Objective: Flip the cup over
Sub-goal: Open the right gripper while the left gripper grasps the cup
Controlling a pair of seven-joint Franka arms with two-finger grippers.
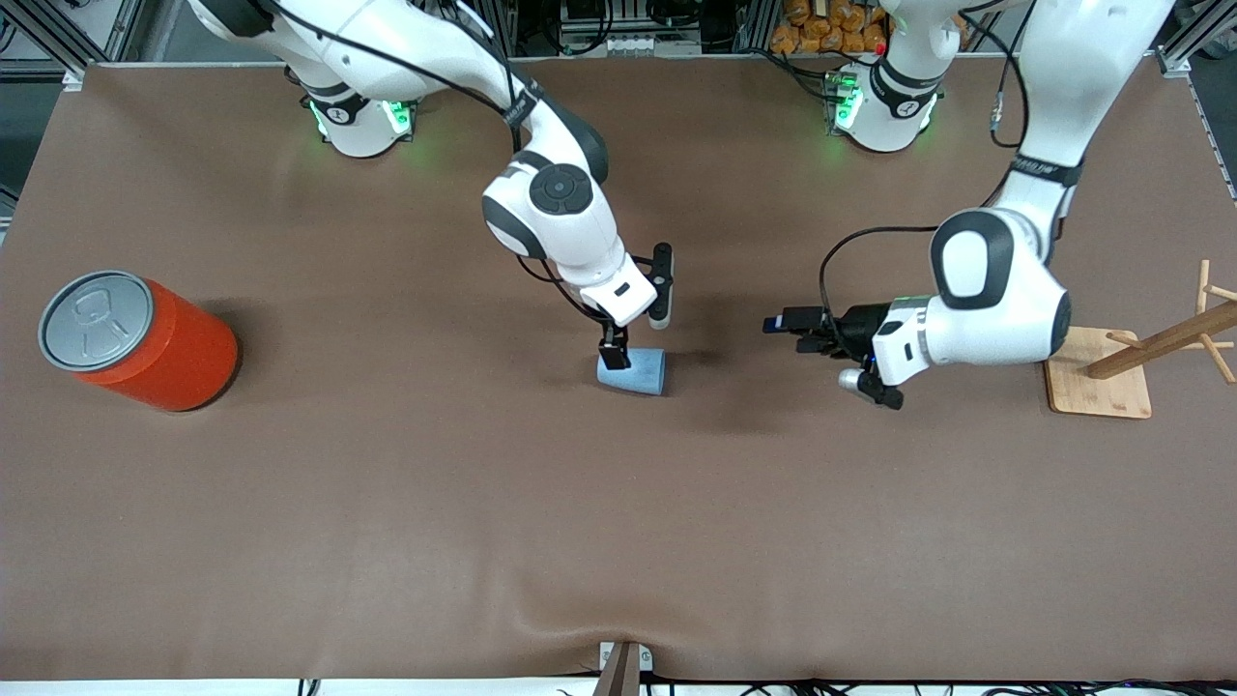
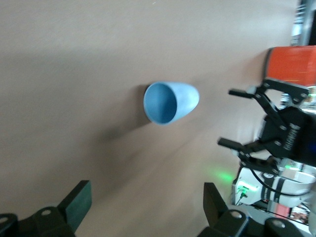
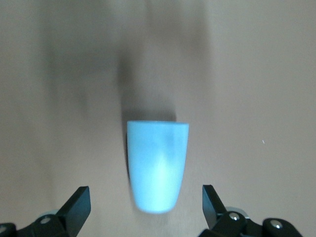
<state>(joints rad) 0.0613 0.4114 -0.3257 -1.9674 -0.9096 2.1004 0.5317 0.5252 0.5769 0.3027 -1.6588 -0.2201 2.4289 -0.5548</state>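
Observation:
The light-blue cup [image 1: 633, 373] lies on its side in the middle of the table, its open mouth toward the left arm's end. My right gripper [image 1: 638, 333] is open high over the cup's narrow closed end. In the right wrist view the cup [image 3: 158, 163] lies between the spread fingers of that gripper [image 3: 145, 200], which do not touch it. My left gripper [image 1: 785, 331] is open and empty, high over the table beside the cup's mouth. The left wrist view shows the cup's darker inside [image 2: 162, 102], well clear of the left gripper [image 2: 145, 197], and the right gripper [image 2: 234, 117].
A big orange can with a grey lid [image 1: 145, 338] stands at the right arm's end of the table; it also shows in the left wrist view [image 2: 291, 64]. A wooden rack on a square base [image 1: 1097, 387] stands at the left arm's end.

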